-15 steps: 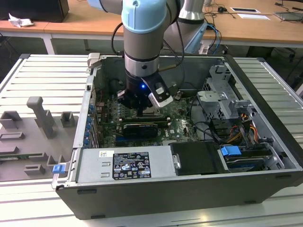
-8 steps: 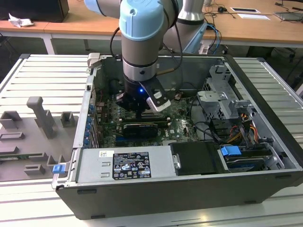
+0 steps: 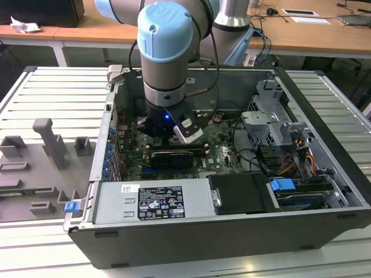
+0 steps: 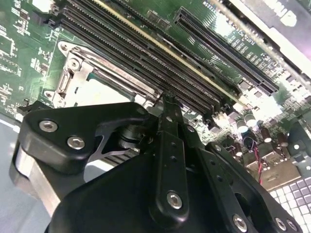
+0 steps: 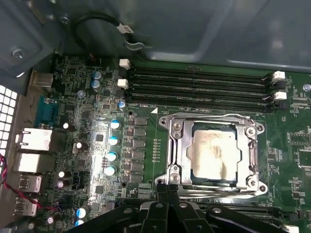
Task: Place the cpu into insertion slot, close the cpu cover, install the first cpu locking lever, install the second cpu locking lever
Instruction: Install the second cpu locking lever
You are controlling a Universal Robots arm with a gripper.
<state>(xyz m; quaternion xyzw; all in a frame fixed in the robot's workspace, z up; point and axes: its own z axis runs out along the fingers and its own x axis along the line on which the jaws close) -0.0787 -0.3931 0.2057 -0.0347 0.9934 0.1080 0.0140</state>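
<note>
First wrist view shows the cpu [image 5: 215, 154] sitting in the insertion slot [image 5: 171, 145], the cpu cover [image 5: 212, 119] down around it. The gripper [image 5: 167, 194], pressed together, holds nothing beside it.

cpu [image 5: 214, 154] seated flat in insertion slot [image 5: 175, 151], cpu cover [image 5: 212, 120] closed

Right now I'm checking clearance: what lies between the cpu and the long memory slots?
In the first wrist view, only the cpu cover frame's edge and a thin strip of green board separate the cpu from the memory slots.
</note>
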